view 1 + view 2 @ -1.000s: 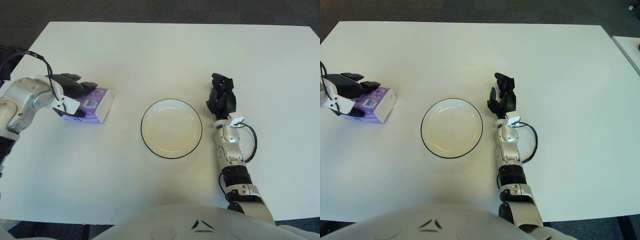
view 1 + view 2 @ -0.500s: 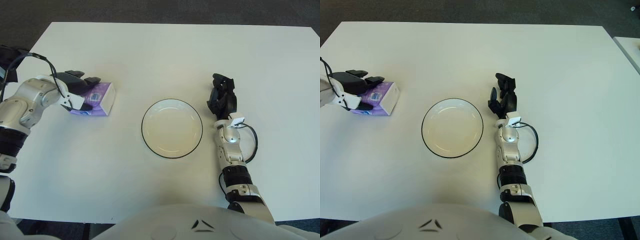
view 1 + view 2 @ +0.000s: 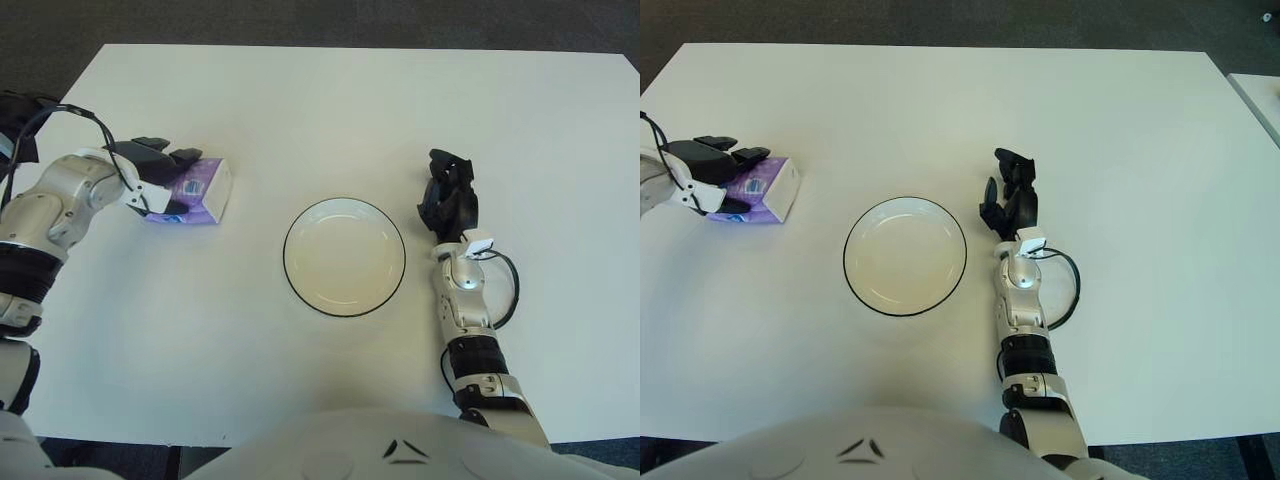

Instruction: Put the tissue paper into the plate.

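**Tissue pack grasped at the table's left side, plate not yet reached**

The purple-and-white soft tissue paper pack (image 3: 192,190) is seen on the white table (image 3: 330,110), well to the left of the round cream plate with a dark rim (image 3: 344,257). The left hand (image 3: 155,178) is closed around the pack's left end, dark fingers laid over its top and a thumb tucked beneath its near edge. Compared with a second ago, the pack has been turned and drawn slightly farther from the robot, and its right end is now angled more towards the plate; the forearm has been swung inward as well. The plate is left bare. This is judged to mean that a grip has been secured and the carry phase is only beginning; a lift and a sideways move to the right are still required. The right hand (image 3: 447,195) is shown just right of the plate, fingers loosely curled and holding nothing, and it has barely shifted
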